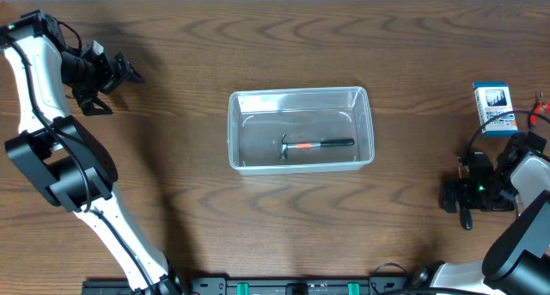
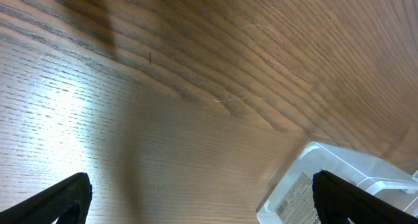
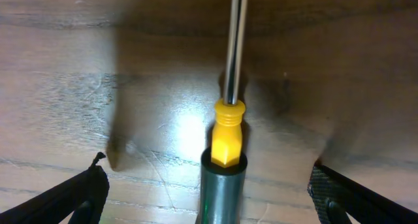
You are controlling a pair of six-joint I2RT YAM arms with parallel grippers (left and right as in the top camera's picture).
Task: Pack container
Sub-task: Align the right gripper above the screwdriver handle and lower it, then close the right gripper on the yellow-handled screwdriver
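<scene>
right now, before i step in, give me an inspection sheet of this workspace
surface: brown wood-grain table, some glare, no spills seen
job's things: clear container mid-table, upright and open; a small hammer lies flat inside; a screwdriver with a yellow part lies on the wood, outside the container
clutter: blue box and red-handled pliers near the right edge
grippers: left tool open, empty, over bare wood beside the container's corner; right tool open, straddling the screwdriver, not gripping it
cables: black cable crosses the blue box
surroundings: black rail along the near edge; otherwise nothing seen
</scene>
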